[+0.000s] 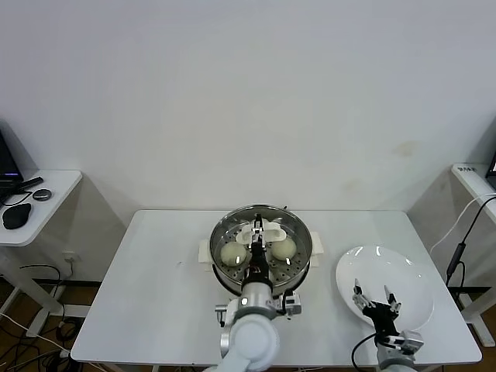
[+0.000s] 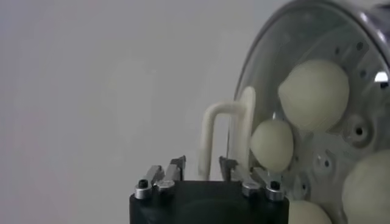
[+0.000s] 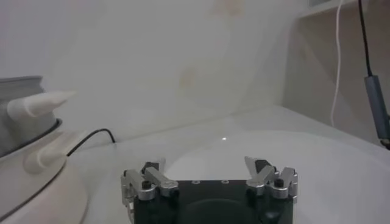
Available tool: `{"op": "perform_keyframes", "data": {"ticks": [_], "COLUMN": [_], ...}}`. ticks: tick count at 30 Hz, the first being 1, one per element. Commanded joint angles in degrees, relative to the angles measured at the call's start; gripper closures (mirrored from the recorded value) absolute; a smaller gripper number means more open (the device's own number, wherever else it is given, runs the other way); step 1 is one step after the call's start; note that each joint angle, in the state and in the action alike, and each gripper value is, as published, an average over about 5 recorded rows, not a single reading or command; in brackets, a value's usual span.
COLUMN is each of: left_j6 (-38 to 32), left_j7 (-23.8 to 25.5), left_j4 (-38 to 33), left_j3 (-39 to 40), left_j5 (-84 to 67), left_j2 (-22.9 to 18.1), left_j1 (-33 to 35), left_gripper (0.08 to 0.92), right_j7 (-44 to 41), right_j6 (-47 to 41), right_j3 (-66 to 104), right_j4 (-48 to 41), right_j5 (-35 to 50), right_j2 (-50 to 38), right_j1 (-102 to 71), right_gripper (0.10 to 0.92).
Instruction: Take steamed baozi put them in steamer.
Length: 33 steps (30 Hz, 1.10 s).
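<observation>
The steel steamer [image 1: 299, 227] stands on its white base at the table's middle. A round glass lid with a white loop handle [image 1: 261, 230] lies over it. Two cream baozi [image 1: 233, 253] [image 1: 284, 247] show through the glass; the left wrist view shows several baozi [image 2: 314, 94] [image 2: 272, 144] on the perforated tray [image 2: 359, 131]. My left gripper [image 1: 260, 252] reaches over the steamer's near rim. Its fingers [image 2: 177, 165] stand on either side of the grip bar of the lid handle [image 2: 208, 140], with a gap on each side. My right gripper [image 1: 374, 298] is open and empty over the white plate [image 1: 403, 271].
The white plate [image 3: 317, 158] lies at the table's right, bare under my right gripper [image 3: 207, 170]. The steamer's side handle [image 3: 39, 103] and a black cable [image 3: 100, 135] show to one side in the right wrist view. A side desk [image 1: 46, 194] stands far left.
</observation>
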Motion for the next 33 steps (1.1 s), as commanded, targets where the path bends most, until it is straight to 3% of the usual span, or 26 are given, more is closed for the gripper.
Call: {"op": "perform_keyframes", "data": {"ticks": [1,5,9,15,20,24,33], "left_j6": [0.5,0.1,-1.5,-12.4,-26.0,-29.6,-29.5], "left_j7": [2.0,1.3,-1.0,-14.1,-18.0,-17.1,-20.5], "left_j4": [-11.8,-17.7,-26.7,-34.9,-28.3,-21.3,-18.5], "left_j3": [0.3,-1.9,-9.2,-23.1,-39.0,-46.7,-41.8], "left_j5": [-0.6,-2.0,-12.2,-39.7,-60.5,-75.1,-75.7], "left_j2": [1.9,3.7,3.6,4.8,3.8,3.9,1.9], "left_j1": [5.4,8.9,15.4,27.9,31.2,34.1,43.7], "left_gripper": [0.321,0.218,0.181,0.177,0.177,0.177,0.177], "right_j7": [-0.1,-1.4,-4.8,-6.8,-4.4,-4.1,-2.0], "right_j6": [-1.1,-3.0,0.9,0.3,-3.4,-3.9,-2.8], "right_j3": [0.3,0.2,0.1,-0.5,-2.6,-3.2,-4.4], "right_j4": [-0.3,1.7,4.7,11.7,15.0,15.4,14.8], "right_j5": [-0.5,-3.5,-6.9,-9.4,-7.6,-7.8,-9.3], "right_j2": [-0.2,-0.8,-2.2,-3.5,-4.8,-5.6,-5.9], "right_j1": [0.0,-1.6,-4.0,-8.2,-9.9,-11.0,-13.2], "right_gripper": [0.203,0.203,0.203,0.203,0.203,0.203,0.203]}}
